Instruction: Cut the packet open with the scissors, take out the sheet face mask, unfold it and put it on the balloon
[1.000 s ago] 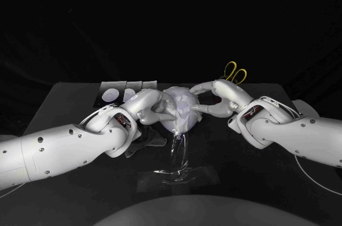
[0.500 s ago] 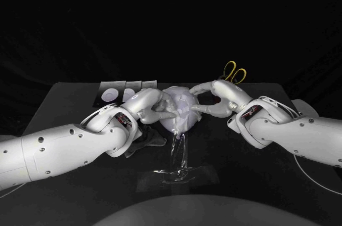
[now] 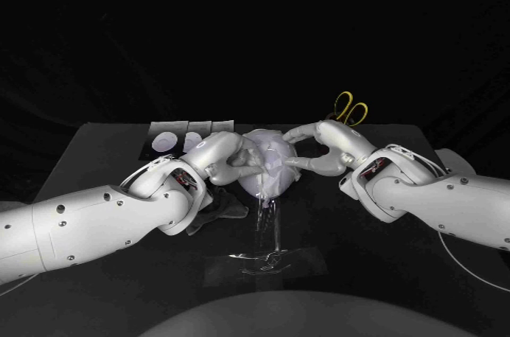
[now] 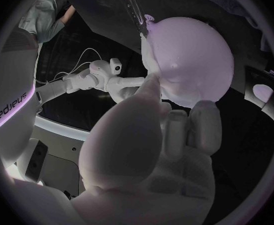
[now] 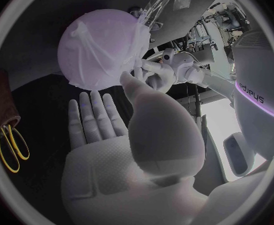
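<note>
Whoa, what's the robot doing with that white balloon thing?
The robot is fitting a sheet face mask onto a balloon that sits on a clear stand. The mask already lies over the balloon. The left hand and right hand touch its two sides. The scissors lie behind the right hand.

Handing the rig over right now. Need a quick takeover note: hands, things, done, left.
Left hand: fingers on the balloon; whether it pinches the mask I cannot tell.
Right hand: fingers spread, thumb touching the mask.
Balloon sits on its clear stand, mid-table; scissors and packet at the far edge.
Done: mask is out, unfolded, draped on the balloon.
Left: probably smooth it, then withdraw both hands.
</note>
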`<state>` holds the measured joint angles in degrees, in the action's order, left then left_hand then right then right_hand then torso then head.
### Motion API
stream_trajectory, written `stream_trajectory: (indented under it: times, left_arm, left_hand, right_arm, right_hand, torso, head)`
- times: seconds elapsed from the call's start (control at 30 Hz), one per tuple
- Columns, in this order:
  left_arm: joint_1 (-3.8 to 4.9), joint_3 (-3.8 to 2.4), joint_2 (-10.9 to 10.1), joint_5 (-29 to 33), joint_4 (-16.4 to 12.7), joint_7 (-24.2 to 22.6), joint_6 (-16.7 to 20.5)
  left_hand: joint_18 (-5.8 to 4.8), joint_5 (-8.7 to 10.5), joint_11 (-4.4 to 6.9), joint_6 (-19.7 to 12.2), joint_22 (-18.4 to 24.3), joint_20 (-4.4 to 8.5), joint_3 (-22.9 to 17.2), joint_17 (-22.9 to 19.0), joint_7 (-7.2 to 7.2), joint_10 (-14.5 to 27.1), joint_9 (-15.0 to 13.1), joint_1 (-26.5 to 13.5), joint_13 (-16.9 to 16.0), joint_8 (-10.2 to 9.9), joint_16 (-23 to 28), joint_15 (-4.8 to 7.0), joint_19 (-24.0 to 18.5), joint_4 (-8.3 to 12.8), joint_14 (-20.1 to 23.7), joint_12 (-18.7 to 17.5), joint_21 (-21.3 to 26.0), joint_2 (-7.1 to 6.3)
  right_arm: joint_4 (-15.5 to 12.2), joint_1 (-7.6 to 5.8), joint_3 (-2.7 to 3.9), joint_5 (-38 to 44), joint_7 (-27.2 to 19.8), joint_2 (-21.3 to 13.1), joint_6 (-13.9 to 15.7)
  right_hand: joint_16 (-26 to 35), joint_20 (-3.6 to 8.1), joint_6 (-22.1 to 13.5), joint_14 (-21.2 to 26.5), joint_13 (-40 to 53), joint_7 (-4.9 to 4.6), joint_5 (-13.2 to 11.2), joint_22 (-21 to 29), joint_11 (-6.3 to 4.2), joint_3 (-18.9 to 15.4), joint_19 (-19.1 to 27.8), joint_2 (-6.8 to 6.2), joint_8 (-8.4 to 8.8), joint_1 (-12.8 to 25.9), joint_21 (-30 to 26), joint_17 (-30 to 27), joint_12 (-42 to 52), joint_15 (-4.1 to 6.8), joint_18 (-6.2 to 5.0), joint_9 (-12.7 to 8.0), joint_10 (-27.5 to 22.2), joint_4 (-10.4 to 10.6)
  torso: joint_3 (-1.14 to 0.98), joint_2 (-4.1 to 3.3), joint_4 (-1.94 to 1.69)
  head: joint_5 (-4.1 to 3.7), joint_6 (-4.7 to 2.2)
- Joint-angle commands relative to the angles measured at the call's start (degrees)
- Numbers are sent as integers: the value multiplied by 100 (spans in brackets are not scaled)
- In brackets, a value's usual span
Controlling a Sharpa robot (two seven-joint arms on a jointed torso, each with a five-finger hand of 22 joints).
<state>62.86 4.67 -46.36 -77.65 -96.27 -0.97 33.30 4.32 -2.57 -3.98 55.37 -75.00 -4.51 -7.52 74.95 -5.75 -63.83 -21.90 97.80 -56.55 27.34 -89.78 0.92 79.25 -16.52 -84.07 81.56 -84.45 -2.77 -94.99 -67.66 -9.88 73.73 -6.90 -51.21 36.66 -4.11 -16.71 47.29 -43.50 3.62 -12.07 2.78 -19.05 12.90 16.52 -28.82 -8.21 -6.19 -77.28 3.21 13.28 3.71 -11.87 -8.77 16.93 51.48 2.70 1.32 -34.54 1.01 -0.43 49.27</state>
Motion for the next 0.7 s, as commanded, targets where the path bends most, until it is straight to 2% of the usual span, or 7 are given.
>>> stream_trajectory:
  times: [0.03,0.07,0.27,0.3,0.33,0.43,0.7]
  left_arm:
    - [6,-8,-2,67,-26,-60,97]
    - [6,-8,-4,69,-27,-60,100]
    - [6,-8,-13,102,-36,-86,133]
    - [6,-8,-14,109,-38,-94,137]
    - [6,-8,-16,117,-40,-105,142]
    - [5,-8,-20,130,-44,-126,144]
    - [5,-8,-58,203,-89,-225,69]
  left_hand:
    - [-109,-28,218,-1,-56,16,-242,1505,-22,-433,-4,125,-6,53,-22,41,37,-9,-593,-61,-27,133]
    - [-110,-19,214,-27,-63,10,-559,1505,-31,-467,-25,40,-39,96,-22,32,38,-1,-593,-86,-30,-6]
    - [-112,-23,211,-98,-80,6,-1195,1505,-37,-536,-85,-112,-134,192,-22,34,44,15,-593,-107,-37,-190]
    - [-114,-23,210,-124,-93,10,-1503,1505,-22,-563,-108,-186,-175,233,-22,42,51,30,-593,-110,-41,-306]
    - [-114,-23,210,-124,-93,10,-1503,1505,-22,-563,-108,-186,-175,233,-22,42,51,30,-593,-110,-41,-306]
    - [-119,-6,216,-129,-125,19,-2035,1505,-10,-617,-150,-379,-253,317,-22,54,71,67,-593,-105,-55,-519]
    - [-130,-24,249,-110,-180,33,-2675,1505,-5,-719,-197,-668,-399,421,-22,64,108,231,-593,-81,-76,-749]
  right_arm:
    - [-5,4,2,71,15,2,-83]
    - [-6,4,2,69,16,2,-84]
    - [-8,6,2,62,18,1,-88]
    - [-8,7,2,61,18,1,-88]
    - [-9,7,2,60,18,1,-89]
    - [-11,8,2,59,17,1,-88]
    - [-17,11,2,54,16,3,-90]
  right_hand:
    - [21,1,58,-39,6,-308,4,4,-9,-37,24,9,-31,-58,-15,-7,2,-4,34,-7,43,-9]
    - [22,1,59,-36,6,-308,4,7,-10,-38,26,10,-31,-59,-15,-8,2,-4,34,-8,44,-9]
    - [23,1,62,-34,6,-308,4,17,-10,-42,36,12,-32,-62,-16,-12,2,-4,34,-9,48,-9]
    - [23,1,62,-34,6,-308,4,17,-10,-42,36,12,-32,-62,-16,-12,2,-4,34,-9,48,-9]
    - [23,1,62,-34,6,-308,4,17,-10,-42,36,12,-32,-62,-16,-12,2,-4,34,-9,48,-9]
    - [23,1,64,-36,6,-307,4,19,-10,-43,36,14,-33,-63,-16,-12,2,-3,34,-9,49,-9]
    - [23,1,64,-36,6,-307,4,19,-10,-43,36,14,-33,-63,-16,-12,2,-3,34,-9,49,-9]
  torso:
    - [-1,-3,1]
    - [-2,-3,1]
    - [-2,-2,1]
    - [-2,-1,2]
    - [-2,-1,2]
    - [-4,-2,2]
    - [-3,-4,1]
  head:
    - [5,0]
    - [5,2]
    - [1,7]
    - [5,0]
    - [11,2]
    - [10,5]
    - [5,1]
